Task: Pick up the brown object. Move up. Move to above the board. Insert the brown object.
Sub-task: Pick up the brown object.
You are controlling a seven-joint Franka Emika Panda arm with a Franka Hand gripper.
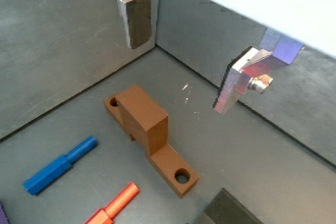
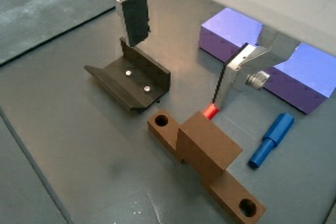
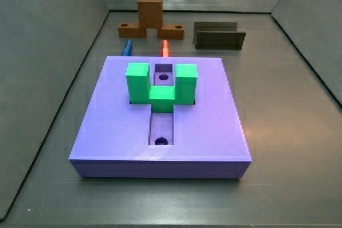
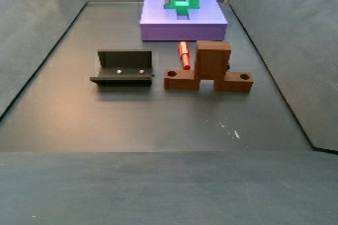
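Observation:
The brown object (image 4: 208,69), a flat bar with round holes and a taller upright block, lies on the dark floor next to the fixture (image 4: 126,68). It shows in both wrist views (image 1: 147,130) (image 2: 203,154) and at the far end in a side view (image 3: 150,17). The purple-blue board (image 3: 160,122) carries a green U-shaped block (image 3: 160,80) over its groove. My gripper (image 1: 184,51) hangs open and empty well above the floor, apart from the brown object. It also shows in a wrist view (image 2: 182,51). Nothing is between its fingers (image 2: 132,17).
A blue peg (image 1: 62,164) and a red peg (image 1: 118,203) lie on the floor between the brown object and the board. The fixture (image 2: 129,79) stands beside the brown object. Grey walls enclose the floor on all sides.

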